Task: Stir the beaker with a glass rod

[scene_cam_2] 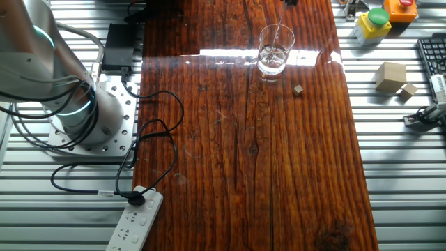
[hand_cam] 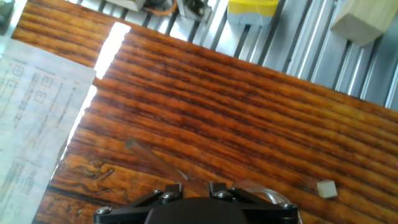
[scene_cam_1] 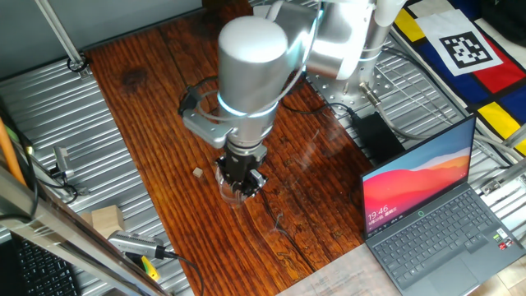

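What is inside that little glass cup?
A thin glass rod leans inside the glass cup, its top running up out of the picture. Whether there is liquid is unclear.

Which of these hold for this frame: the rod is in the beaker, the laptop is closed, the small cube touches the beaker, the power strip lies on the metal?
1. The glass rod stands in the beaker. True.
2. The laptop is closed. False: it is open, with its screen lit.
3. The small tan cube touches the beaker. False: it lies apart on the wooden board.
4. The white power strip lies on the metal surface beside the board. False: it lies across the board's edge, partly on the wood.
5. The hand is over the beaker. True.
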`<act>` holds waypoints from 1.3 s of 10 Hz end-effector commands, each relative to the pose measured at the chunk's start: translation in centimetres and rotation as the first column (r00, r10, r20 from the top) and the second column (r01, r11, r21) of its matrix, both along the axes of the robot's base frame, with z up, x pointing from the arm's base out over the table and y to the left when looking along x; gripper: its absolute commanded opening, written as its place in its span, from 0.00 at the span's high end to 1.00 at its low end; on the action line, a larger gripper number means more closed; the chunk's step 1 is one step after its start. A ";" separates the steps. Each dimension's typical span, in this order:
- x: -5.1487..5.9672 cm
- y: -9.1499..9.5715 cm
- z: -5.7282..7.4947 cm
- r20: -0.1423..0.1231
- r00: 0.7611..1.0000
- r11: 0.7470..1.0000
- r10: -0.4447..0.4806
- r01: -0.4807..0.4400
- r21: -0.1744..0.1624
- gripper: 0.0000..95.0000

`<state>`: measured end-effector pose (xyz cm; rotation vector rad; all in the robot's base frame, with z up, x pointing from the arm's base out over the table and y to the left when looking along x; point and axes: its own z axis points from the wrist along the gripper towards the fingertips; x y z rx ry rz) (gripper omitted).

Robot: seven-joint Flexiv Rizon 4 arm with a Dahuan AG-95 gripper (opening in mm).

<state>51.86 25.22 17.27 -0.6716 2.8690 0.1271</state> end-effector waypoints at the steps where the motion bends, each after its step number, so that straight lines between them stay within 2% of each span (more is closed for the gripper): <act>1: 0.2 0.1 -0.1 0.031 0.983 0.983 0.181 -0.180 -0.033 0.80; 2: 0.2 0.1 -0.1 0.052 0.974 0.975 0.222 -0.221 -0.022 0.80; 6: 0.8 0.1 0.0 0.055 0.966 0.967 0.253 -0.251 -0.034 0.80; 7: 0.8 0.0 0.0 0.056 0.967 0.969 0.248 -0.246 -0.033 1.00; 9: 0.9 0.0 0.0 0.060 0.967 0.969 0.246 -0.244 -0.033 1.00; 10: 0.9 0.0 0.0 0.069 0.967 0.969 0.246 -0.243 -0.047 1.00; 13: 1.1 0.0 0.0 0.073 0.968 0.970 0.242 -0.239 -0.045 1.00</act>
